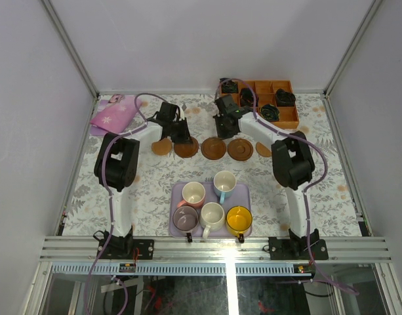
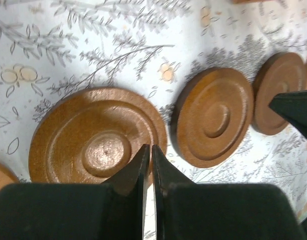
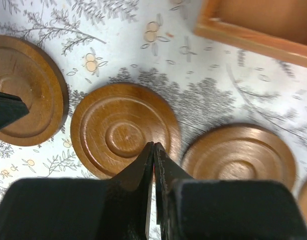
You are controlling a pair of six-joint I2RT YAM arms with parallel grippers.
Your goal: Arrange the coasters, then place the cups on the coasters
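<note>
Five brown coasters lie in a row across the table: (image 1: 161,147), (image 1: 185,147), (image 1: 213,147), (image 1: 240,149), (image 1: 263,149). My left gripper (image 1: 180,131) is shut and empty, its tips (image 2: 148,148) over the right rim of the second coaster (image 2: 98,137). My right gripper (image 1: 223,125) is also shut and empty, its tips (image 3: 154,146) over the near rim of the middle coaster (image 3: 124,130). The cups stand on a lavender tray (image 1: 178,190): pink (image 1: 193,193), light blue (image 1: 224,184), purple (image 1: 185,218), white (image 1: 212,215), yellow (image 1: 239,220).
An orange-brown compartmented box (image 1: 289,118) holding black objects stands at the back right, close behind the right gripper. A pink patterned cloth (image 1: 112,113) lies at the back left. Walls enclose the table on three sides.
</note>
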